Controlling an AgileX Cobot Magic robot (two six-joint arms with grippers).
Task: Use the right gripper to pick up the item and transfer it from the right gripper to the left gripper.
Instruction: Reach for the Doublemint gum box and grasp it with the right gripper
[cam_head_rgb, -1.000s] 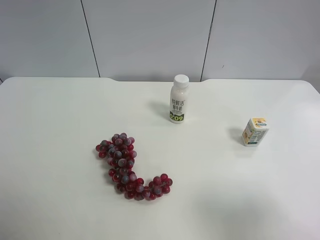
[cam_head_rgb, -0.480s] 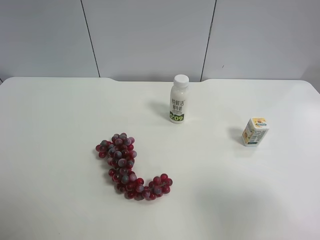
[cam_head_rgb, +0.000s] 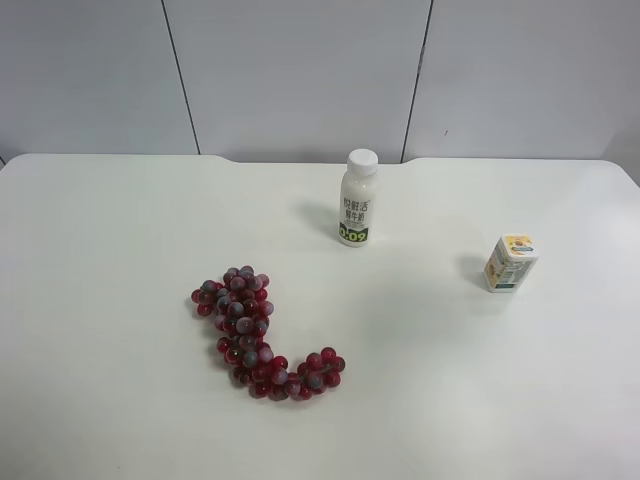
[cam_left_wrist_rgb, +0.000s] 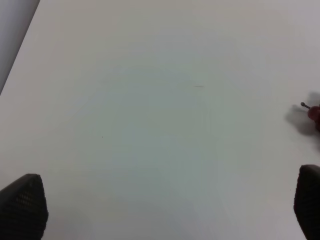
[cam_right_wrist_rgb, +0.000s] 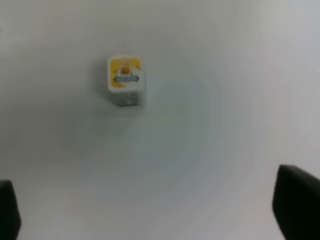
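You are on step 1, the pick, not yet begun: the carton (cam_head_rgb: 510, 263) stands upright on the table (cam_head_rgb: 120, 420), untouched. Your right gripper (cam_right_wrist_rgb: 152, 207) looks down on it, fingers wide and empty; the left gripper (cam_left_wrist_rgb: 165, 202) is wide too. Next, lower the right around the carton and close

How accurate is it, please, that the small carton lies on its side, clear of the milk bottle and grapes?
Not quite: the carton stands upright, as the exterior high view shows. It is indeed clear of the milk bottle and grapes.
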